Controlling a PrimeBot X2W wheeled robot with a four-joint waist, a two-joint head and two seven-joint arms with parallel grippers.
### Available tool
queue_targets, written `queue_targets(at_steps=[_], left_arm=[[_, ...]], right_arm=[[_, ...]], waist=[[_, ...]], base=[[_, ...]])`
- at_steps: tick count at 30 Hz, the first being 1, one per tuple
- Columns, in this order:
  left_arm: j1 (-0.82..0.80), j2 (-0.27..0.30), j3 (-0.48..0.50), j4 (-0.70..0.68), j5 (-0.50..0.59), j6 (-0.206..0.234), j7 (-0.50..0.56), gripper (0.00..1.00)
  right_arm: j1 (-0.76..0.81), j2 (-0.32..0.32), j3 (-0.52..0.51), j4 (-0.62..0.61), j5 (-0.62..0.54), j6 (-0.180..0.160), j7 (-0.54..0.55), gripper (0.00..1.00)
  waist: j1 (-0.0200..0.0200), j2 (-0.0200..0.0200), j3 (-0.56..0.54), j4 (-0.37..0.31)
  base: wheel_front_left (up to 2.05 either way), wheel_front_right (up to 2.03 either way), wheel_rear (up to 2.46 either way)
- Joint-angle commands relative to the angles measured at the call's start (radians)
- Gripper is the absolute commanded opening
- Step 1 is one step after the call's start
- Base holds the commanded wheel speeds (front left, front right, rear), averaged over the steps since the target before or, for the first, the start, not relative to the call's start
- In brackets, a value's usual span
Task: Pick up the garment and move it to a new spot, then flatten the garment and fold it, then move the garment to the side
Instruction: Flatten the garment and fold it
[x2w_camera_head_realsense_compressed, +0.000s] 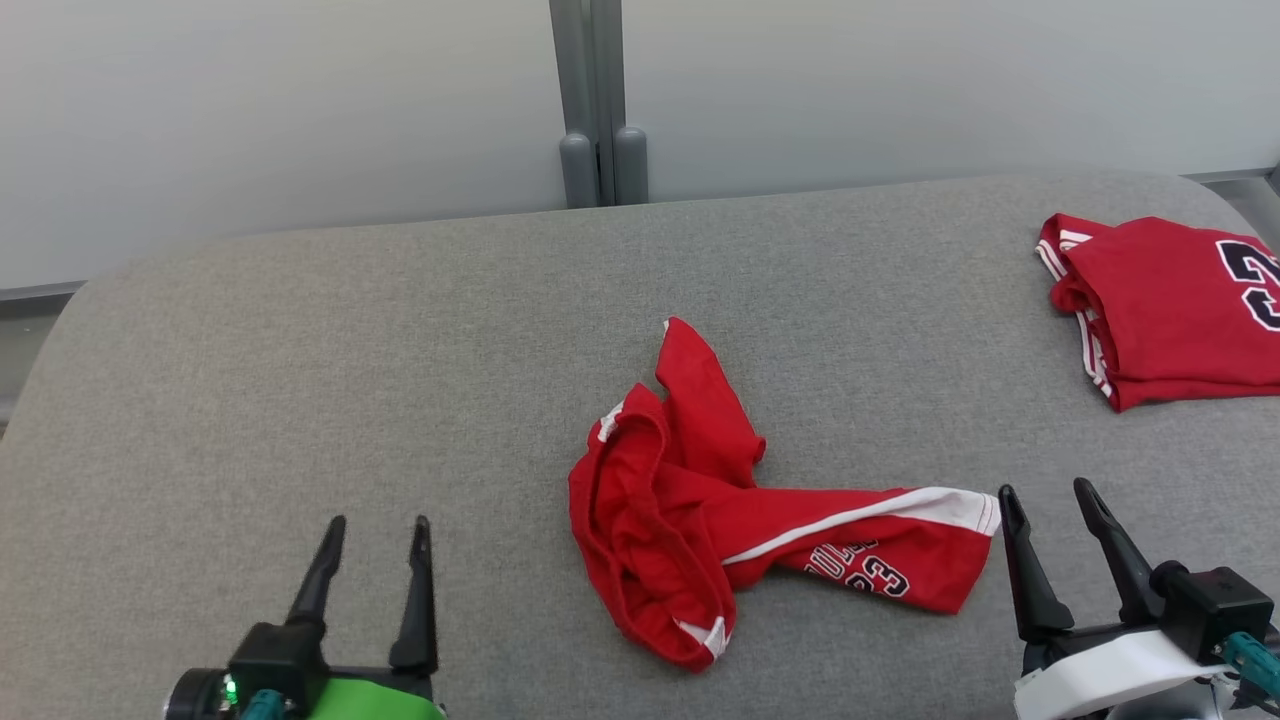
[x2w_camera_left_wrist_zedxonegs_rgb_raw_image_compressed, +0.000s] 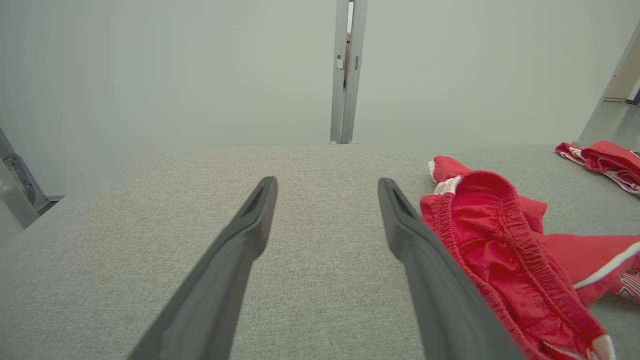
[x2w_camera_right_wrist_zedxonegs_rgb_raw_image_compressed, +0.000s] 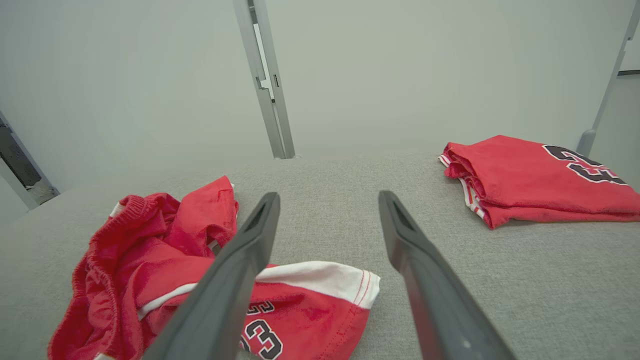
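We saw the shorts (x2w_camera_head_realsense_compressed: 660, 520) crumpled mid-table (x2w_camera_head_realsense_compressed: 300, 350), long axis running left-right, 1 leg ending just beside our right claw (x2w_camera_head_realsense_compressed: 1045, 487), the nearer of the 2. The left claw (x2w_camera_head_realsense_compressed: 380, 520) sat farther off. Both claws gaped, empty.

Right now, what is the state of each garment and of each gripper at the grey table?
red shorts: crumpled, lying loose, not held.
red jersey: folded, lying at the far right.
left gripper: open, empty, clear of the shorts.
right gripper: open, empty, near the shorts' white hem.
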Motion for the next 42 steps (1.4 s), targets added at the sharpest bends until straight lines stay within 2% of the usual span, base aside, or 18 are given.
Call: queue_targets(at_steps=[1,12,24,34,41,42], left_arm=[[-0.003,0.001,-0.024,0.005,0.019,-0.009,-0.003,1.0],[-0.081,0.002,-0.327,0.096,0.041,-0.032,-0.003,1.0],[-0.22,0.025,-0.612,0.269,-0.013,-0.034,-0.003,1.0],[-0.299,0.028,-0.714,0.427,-0.078,-0.034,-0.003,1.0],[-0.32,0.024,-0.721,0.483,-0.115,-0.034,-0.003,1.0],[-0.321,0.023,-0.721,0.489,-0.122,-0.034,-0.003,0.89]], right_arm=[[-0.015,-0.01,-0.008,0.013,-0.008,-0.002,-0.003,1.0],[-0.139,-0.074,0.0,0.203,0.004,-0.002,-0.003,1.0],[-0.356,-0.068,0.12,0.455,0.091,-0.002,-0.003,1.0],[-0.443,-0.049,0.191,0.594,0.211,-0.002,-0.003,1.0],[-0.45,-0.029,0.252,0.635,0.287,-0.001,-0.003,1.0],[-0.448,-0.028,0.256,0.637,0.303,-0.002,-0.003,0.97]], waist=[[0.0,0.0,0.002,-0.001],[0.0,0.0,0.05,-0.019],[0.0,0.0,0.122,-0.06],[0.0,0.0,0.154,-0.074],[0.0,0.0,0.158,-0.072],[0.0,0.0,0.158,-0.07]], base=[[0.0,0.0,0.0],[0.0,0.0,0.0],[0.0,0.0,0.0],[0.0,0.0,0.0],[0.0,0.0,0.0],[0.0,0.0,0.0]])
